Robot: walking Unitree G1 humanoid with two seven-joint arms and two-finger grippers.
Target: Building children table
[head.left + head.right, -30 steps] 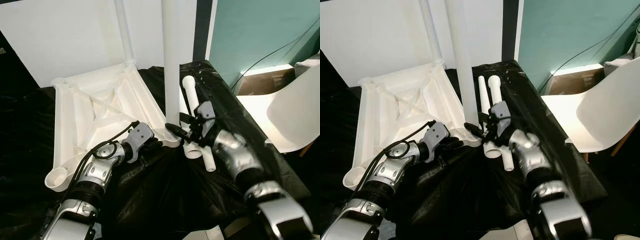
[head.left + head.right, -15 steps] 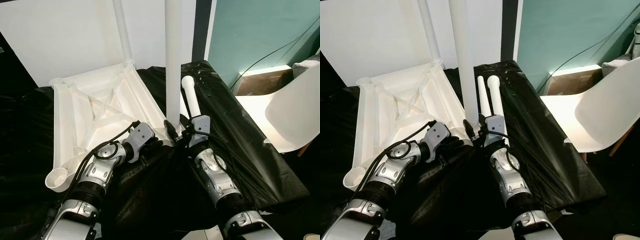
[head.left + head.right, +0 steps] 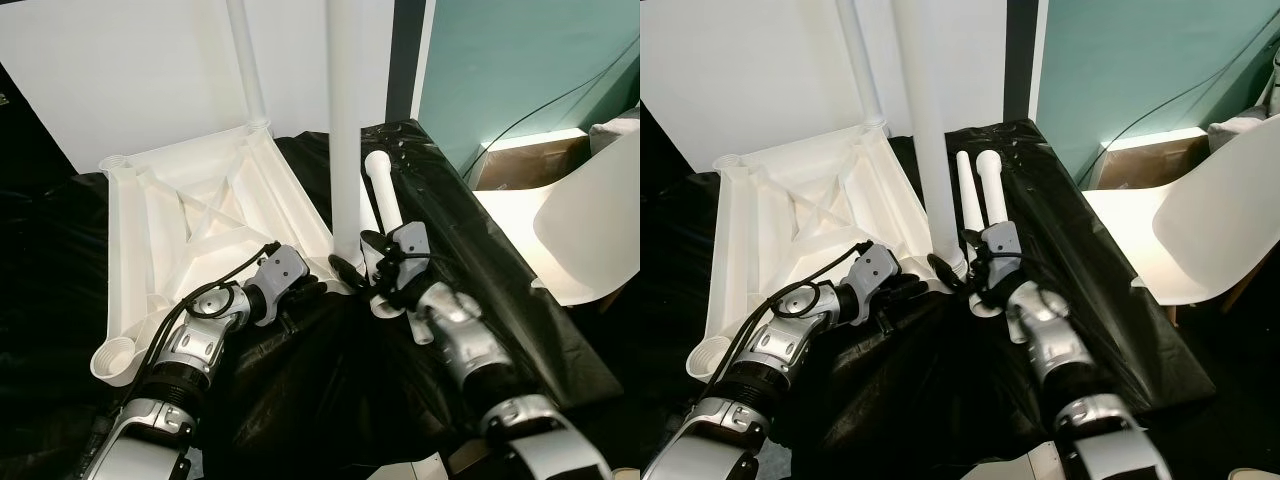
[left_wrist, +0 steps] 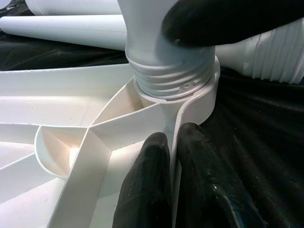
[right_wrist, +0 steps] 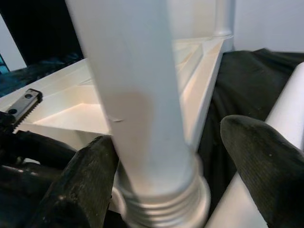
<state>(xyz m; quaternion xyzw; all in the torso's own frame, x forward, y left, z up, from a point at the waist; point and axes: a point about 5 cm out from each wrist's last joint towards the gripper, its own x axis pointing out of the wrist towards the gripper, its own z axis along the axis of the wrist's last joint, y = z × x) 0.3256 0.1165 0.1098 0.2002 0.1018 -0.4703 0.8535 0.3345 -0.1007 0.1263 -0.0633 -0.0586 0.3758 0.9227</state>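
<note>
The white table top (image 3: 200, 210) lies upside down on a black cloth. One leg (image 3: 245, 60) stands in its far corner, and a second leg (image 3: 345, 130) stands screwed into the near right corner socket (image 4: 190, 90). My left gripper (image 3: 315, 290) is shut on the table top's rim just beside that socket, the thin wall pinched between its fingers (image 4: 147, 185). My right gripper (image 3: 355, 262) is open astride the base of the near leg (image 5: 137, 104): one finger (image 5: 90, 175) touches it and the other stands apart. Two loose legs (image 3: 385, 195) lie beside it.
A white chair (image 3: 590, 230) stands at the right, close to the cloth's edge. Behind it, a brown box (image 3: 525, 160) and a black cable sit against the teal wall. A white panel closes the back left.
My right forearm swung in under the leg and then back out to the right, while its gripper stayed at the leg's base. My left gripper kept its hold on the rim.
</note>
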